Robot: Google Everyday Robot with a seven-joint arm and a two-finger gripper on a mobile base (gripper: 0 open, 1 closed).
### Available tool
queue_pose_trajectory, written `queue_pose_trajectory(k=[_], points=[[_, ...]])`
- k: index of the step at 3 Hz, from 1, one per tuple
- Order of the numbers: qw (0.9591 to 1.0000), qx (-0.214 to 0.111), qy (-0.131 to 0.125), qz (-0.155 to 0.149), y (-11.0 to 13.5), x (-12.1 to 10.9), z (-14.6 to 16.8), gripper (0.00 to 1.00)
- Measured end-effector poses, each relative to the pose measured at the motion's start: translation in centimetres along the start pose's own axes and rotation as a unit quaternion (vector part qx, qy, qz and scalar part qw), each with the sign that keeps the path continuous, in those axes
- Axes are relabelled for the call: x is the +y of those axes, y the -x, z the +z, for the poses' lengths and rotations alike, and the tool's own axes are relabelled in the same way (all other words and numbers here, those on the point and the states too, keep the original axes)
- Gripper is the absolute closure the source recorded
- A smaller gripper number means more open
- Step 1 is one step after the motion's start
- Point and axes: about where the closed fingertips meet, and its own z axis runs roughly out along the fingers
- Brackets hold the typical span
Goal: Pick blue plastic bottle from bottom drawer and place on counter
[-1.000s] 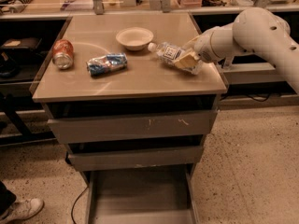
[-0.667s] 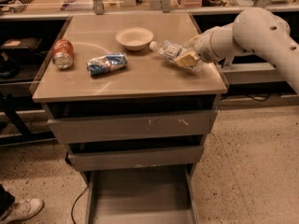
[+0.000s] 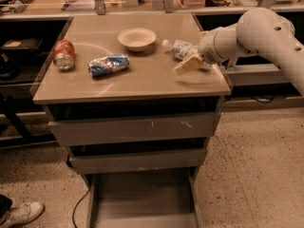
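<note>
shoe [image 3: 21, 213]: pale, in the lower left corner of the frame, on the speckled floor.
orange can [image 3: 64, 54]: lying on its side near the left edge of the counter [image 3: 142, 87].
snack bag [image 3: 108, 64]: blue and white, crumpled, just right of the can and not touching it.
bowl [image 3: 137, 38]: white, upright, in the upper middle of the counter top.
upper drawers [image 3: 133, 127]: two shallow grey fronts, one under the other, below the counter at mid-frame.
bottom drawer [image 3: 142, 198]: pulled out at the bottom centre, its flat grey floor in view.
blue plastic bottle [image 3: 178, 48]: on the counter, lying on its side to the right of the bowl. its white cap points toward the bowl and its other end runs in at the gripper.
gripper [image 3: 189, 63]: beige, right of centre, over the right part of the counter at the bottle's lower end (a shadow lies on the counter beneath it). it is open and does not clasp the bottle.
arm [image 3: 266, 32]: white and thick, reaching in from the right edge of the frame down to the gripper.
</note>
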Motion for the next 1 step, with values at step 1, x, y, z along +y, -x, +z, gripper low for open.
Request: queue_pose_trajectory(k=[1], points=[[1.0, 0.0, 0.0, 0.0, 0.0, 0.0, 0.0, 0.0]])
